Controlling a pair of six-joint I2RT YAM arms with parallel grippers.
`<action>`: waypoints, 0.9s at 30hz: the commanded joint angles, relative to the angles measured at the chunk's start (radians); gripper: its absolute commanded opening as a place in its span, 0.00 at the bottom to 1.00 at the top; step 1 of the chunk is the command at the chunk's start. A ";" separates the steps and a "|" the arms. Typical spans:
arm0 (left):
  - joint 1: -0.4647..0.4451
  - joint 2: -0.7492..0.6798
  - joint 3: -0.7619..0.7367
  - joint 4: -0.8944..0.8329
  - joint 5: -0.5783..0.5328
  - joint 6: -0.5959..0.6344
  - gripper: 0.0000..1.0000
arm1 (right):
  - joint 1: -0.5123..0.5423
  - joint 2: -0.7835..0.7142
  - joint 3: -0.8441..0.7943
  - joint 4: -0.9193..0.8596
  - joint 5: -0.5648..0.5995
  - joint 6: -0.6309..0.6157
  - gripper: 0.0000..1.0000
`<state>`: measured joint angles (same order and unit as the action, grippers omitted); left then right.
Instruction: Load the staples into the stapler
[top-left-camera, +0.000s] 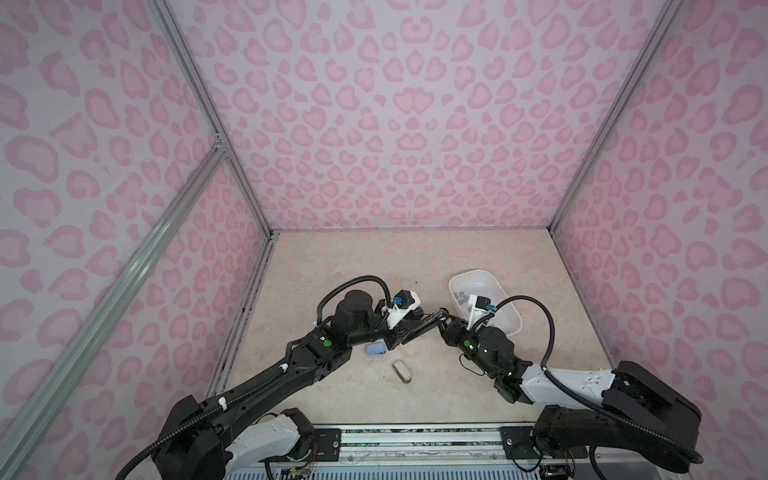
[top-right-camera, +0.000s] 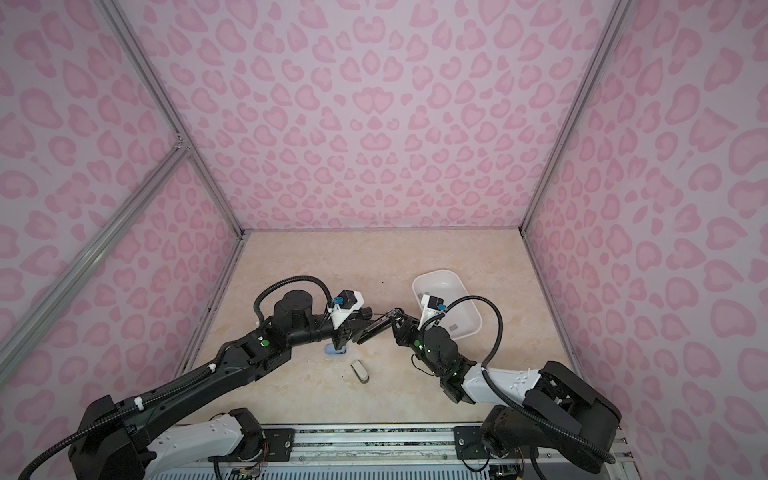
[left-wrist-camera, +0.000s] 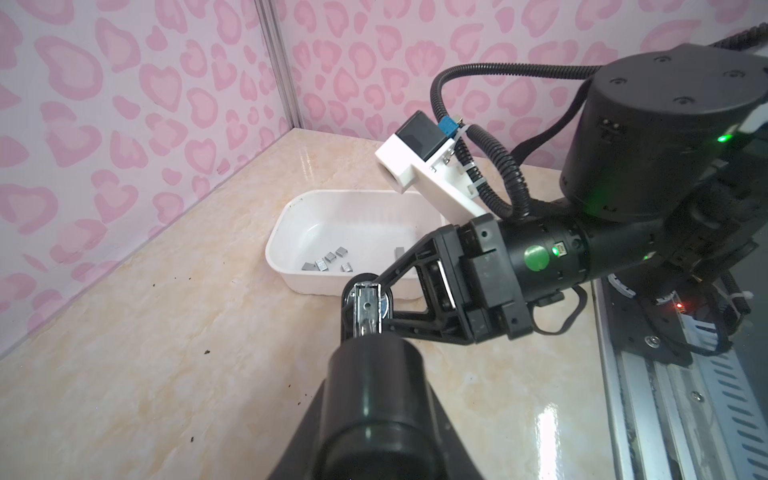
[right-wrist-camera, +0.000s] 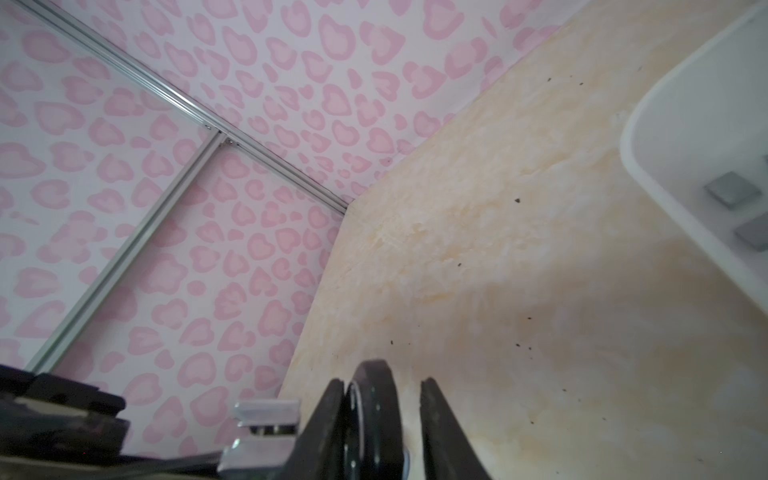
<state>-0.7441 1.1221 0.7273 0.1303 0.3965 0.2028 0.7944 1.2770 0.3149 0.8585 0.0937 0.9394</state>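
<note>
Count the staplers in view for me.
3: black stapler, open, in the left gripper; blue stapler on the table, nearer the robot's base; white stapler beside it, nearer still. More may be hidden.

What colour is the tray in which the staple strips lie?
The tray is plain white. The left wrist view shows it best.

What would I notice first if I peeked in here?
Probably the bright pink blotchy walls all around. Next, over the middle of the table, the left gripper holds a black stapler with its shiny metal track showing, and the right gripper sits open right at its tip. On the table's right side, a white tray holds small grey staples.
</note>
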 joint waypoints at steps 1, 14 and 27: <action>0.008 0.018 0.005 0.113 0.052 0.016 0.04 | -0.034 -0.015 0.034 -0.191 0.021 -0.087 0.40; 0.057 0.217 0.118 -0.003 0.044 0.145 0.04 | -0.178 -0.135 0.056 -0.402 -0.016 -0.277 0.47; 0.059 0.227 0.119 0.031 0.115 0.158 0.04 | -0.183 -0.011 0.084 -0.184 -0.321 -0.156 0.28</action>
<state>-0.6834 1.3781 0.8513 0.0765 0.4648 0.3626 0.6006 1.2156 0.4126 0.5362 -0.0460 0.7116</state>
